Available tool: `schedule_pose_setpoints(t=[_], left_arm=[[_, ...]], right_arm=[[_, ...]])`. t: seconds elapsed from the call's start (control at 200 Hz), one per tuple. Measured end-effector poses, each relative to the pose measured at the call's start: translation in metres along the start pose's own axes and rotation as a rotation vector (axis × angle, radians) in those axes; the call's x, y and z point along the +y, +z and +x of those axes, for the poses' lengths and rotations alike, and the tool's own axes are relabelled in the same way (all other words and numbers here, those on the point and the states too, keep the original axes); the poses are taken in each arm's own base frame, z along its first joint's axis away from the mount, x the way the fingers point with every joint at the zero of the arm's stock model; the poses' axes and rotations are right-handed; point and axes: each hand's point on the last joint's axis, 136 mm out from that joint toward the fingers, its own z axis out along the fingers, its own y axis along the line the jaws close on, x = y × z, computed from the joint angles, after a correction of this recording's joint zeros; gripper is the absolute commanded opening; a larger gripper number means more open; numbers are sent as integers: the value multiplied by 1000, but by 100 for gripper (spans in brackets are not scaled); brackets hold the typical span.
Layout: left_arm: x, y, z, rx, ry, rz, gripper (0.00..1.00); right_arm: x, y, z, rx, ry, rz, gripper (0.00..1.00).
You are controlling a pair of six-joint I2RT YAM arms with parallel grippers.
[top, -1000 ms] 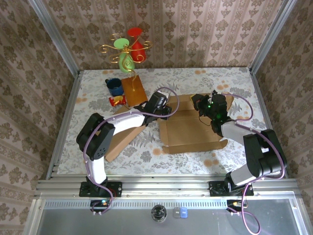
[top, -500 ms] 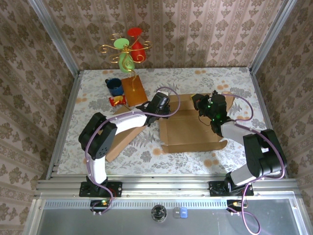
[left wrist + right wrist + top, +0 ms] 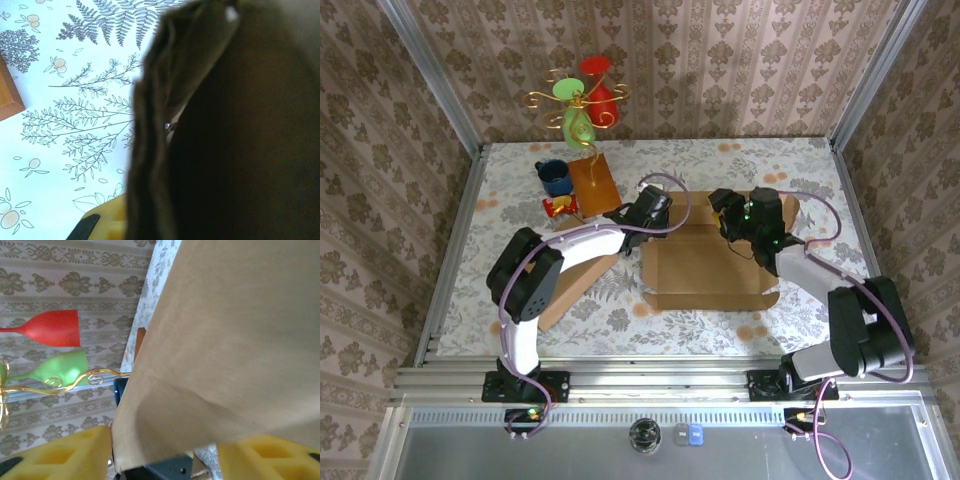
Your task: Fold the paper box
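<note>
Left tool (image 3: 653, 212) pinched shut on the paper box (image 3: 705, 270) at its far-left flap, probably anchoring it mid-tabletop (image 3: 720, 160), while right tool (image 3: 731, 220) stands parted astride the far-right flap, likely for folding.

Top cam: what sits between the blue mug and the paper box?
Wooden board beside the blue mug, then the left gripper at the paper box edge; top view.

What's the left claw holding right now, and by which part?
The left claw grips the paper box by a flap at its far left corner.
</note>
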Motion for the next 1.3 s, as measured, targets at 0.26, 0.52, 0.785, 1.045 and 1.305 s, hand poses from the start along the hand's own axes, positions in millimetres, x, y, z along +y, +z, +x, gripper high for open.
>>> schedule_pose_setpoints(t=[0.26,0.52,0.785,1.045,1.305], left_arm=[[29,1,-12,58,-113,75,0],[39,-6,-26,113,-239,224,0],[35,-22,-52,153,-344,413,0],[33,-30,-56,195,-427,501,0],[40,-31,-64,183,-471,520,0]], right_arm=[[62,-76,-63,-148,-65,-4,71],[79,-147,-127,-336,-139,62,66],[115,-157,-155,-365,-280,49,55],[97,-124,-160,-249,-212,16,46],[52,-116,-134,-181,-87,29,33]])
